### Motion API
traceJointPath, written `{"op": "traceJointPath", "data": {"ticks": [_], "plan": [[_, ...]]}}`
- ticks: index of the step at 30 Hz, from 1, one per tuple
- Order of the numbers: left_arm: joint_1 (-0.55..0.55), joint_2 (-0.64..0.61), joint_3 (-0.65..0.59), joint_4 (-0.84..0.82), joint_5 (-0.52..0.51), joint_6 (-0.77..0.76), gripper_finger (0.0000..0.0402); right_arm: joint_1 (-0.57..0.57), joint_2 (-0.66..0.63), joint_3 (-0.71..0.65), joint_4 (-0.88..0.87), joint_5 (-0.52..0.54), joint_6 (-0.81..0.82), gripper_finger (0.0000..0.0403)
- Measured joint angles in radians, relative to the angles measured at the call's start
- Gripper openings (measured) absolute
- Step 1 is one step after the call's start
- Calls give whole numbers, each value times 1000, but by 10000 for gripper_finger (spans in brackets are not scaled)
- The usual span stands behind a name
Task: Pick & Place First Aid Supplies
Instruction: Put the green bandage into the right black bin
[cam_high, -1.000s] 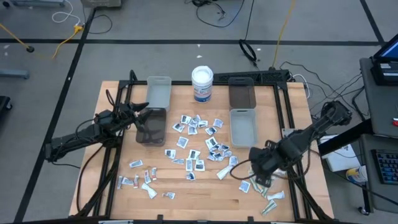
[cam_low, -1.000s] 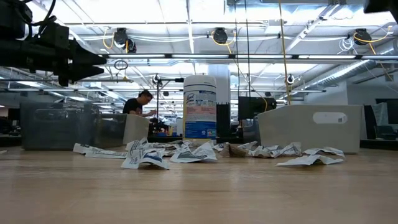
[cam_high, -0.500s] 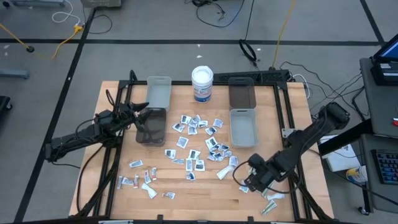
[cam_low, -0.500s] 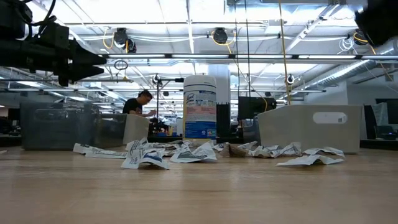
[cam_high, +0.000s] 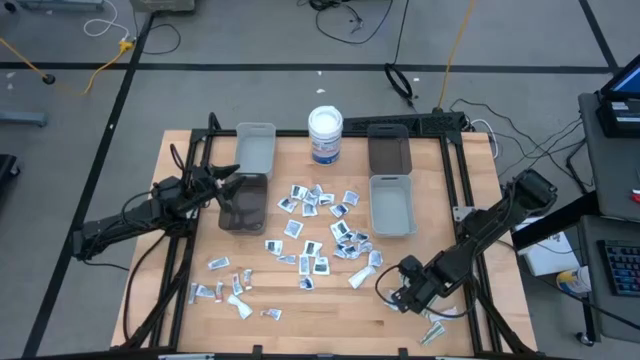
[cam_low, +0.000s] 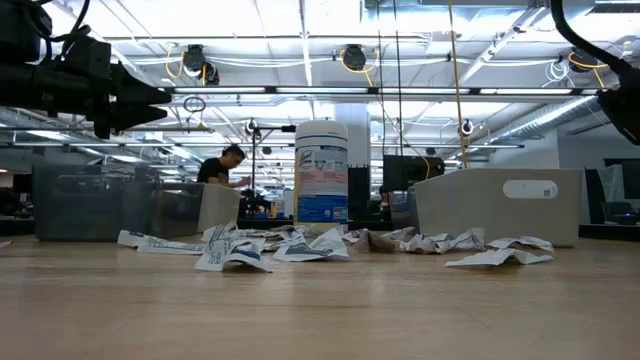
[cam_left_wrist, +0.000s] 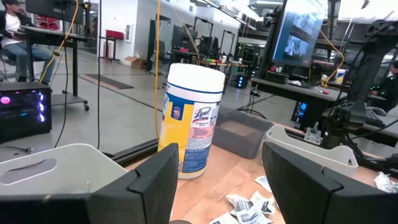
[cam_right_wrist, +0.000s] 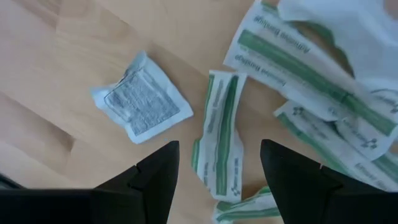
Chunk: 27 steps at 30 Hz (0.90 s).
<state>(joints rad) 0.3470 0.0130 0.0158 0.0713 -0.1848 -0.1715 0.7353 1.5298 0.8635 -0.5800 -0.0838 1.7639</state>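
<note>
From above, the right pincer (cam_high: 403, 295) hovers low over the counter's (cam_high: 330, 310) near right corner; the left pincer (cam_high: 232, 181) waits wide by the dark bin (cam_high: 243, 202). Through the right wrist, a green-striped sachet (cam_right_wrist: 221, 134) lies between wide jaws, its long axis running fore-and-aft, a square packet (cam_right_wrist: 142, 104) just beside.

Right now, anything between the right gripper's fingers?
Right wrist view: the open right gripper straddles a green-striped sachet lying on the bare wood table; a white square packet sits just outside.
</note>
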Motion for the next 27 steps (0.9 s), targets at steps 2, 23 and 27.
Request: {"op": "traceJointPath", "data": {"ticks": [2,23,27], "plan": [[0,0,0,0,0,0,237,0,6,0,12,-12,-3,219],[0,0,0,0,0,0,237,-53,57,0,31,-133,-57,159],[0,0,0,0,0,0,237,-56,57,0,31,-130,-73,137]]}}
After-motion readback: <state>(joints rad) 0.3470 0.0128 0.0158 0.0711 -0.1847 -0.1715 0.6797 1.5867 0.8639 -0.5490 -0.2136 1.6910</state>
